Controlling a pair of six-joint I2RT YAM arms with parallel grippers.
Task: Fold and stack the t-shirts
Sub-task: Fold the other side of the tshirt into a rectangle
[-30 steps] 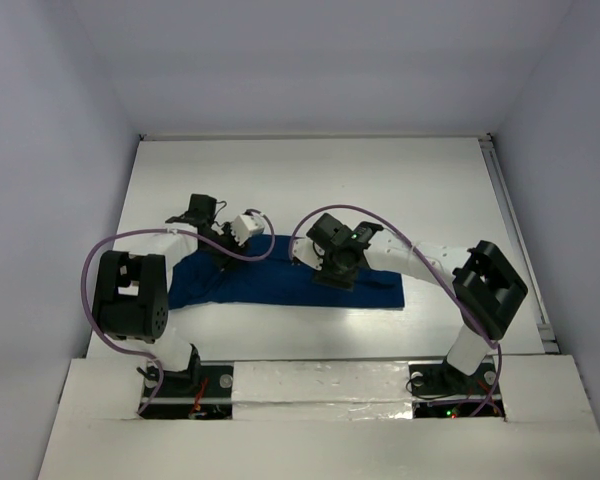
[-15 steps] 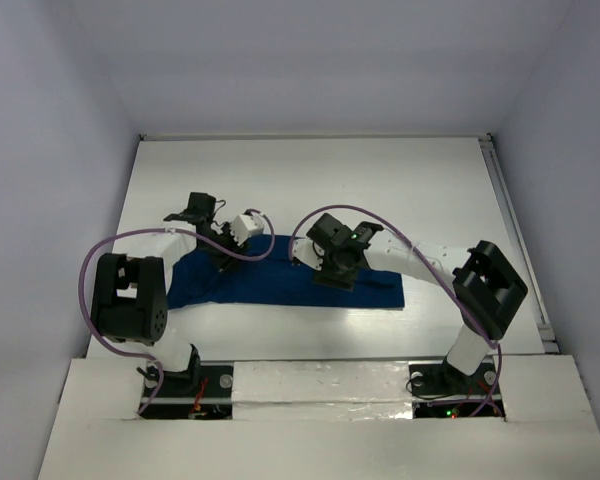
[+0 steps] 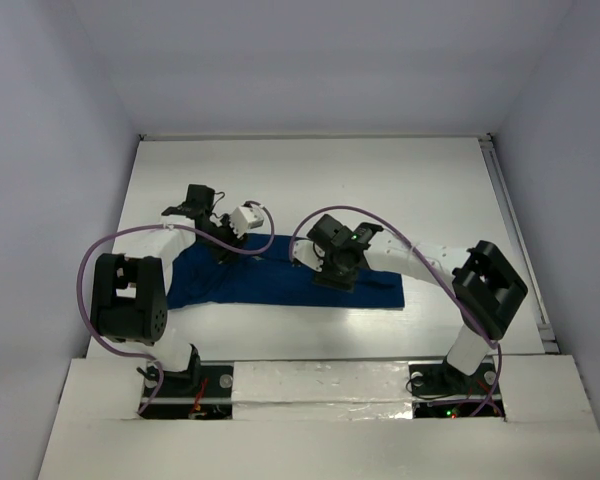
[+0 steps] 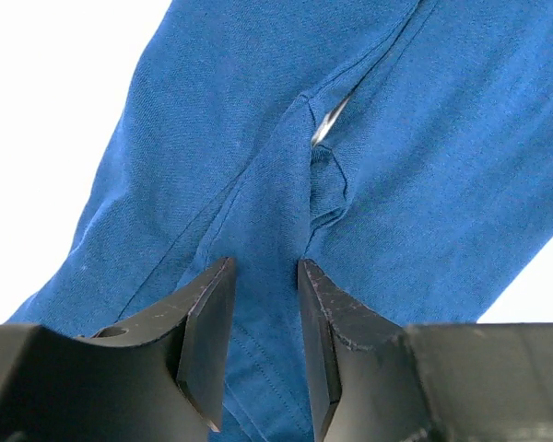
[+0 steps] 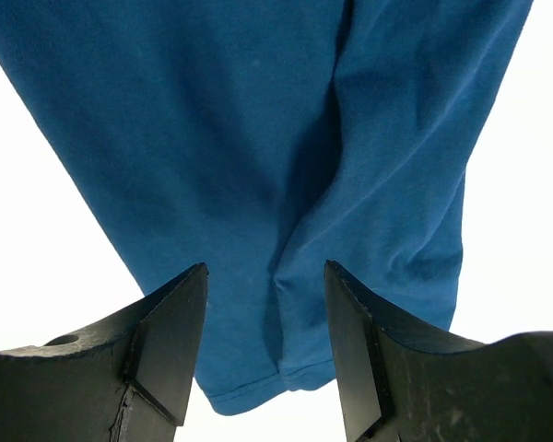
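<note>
The dark navy t-shirt (image 3: pixel 270 285) lies on the white table (image 3: pixel 380 180) as a long folded strip running left to right. My left gripper (image 3: pixel 222 240) hovers over the strip's left part. In the left wrist view its jaws (image 4: pixel 265 267) stand a little apart, open, over a raised crease in the t-shirt (image 4: pixel 424 184). My right gripper (image 3: pixel 330 272) is over the strip's right part. Its jaws (image 5: pixel 265 272) stand wide open above a soft fold and the hemmed edge of the t-shirt (image 5: pixel 212 110), with nothing held.
White table shows on both sides of the cloth in the wrist views. Grey walls enclose the table on the left, back and right. A metal rail (image 3: pixel 510 220) runs along the right edge. Purple cables loop off both arms.
My left gripper has drawn slightly up and to the left over the shirt, its jaws a touch wider. The right arm and the shirt have stayed put.
</note>
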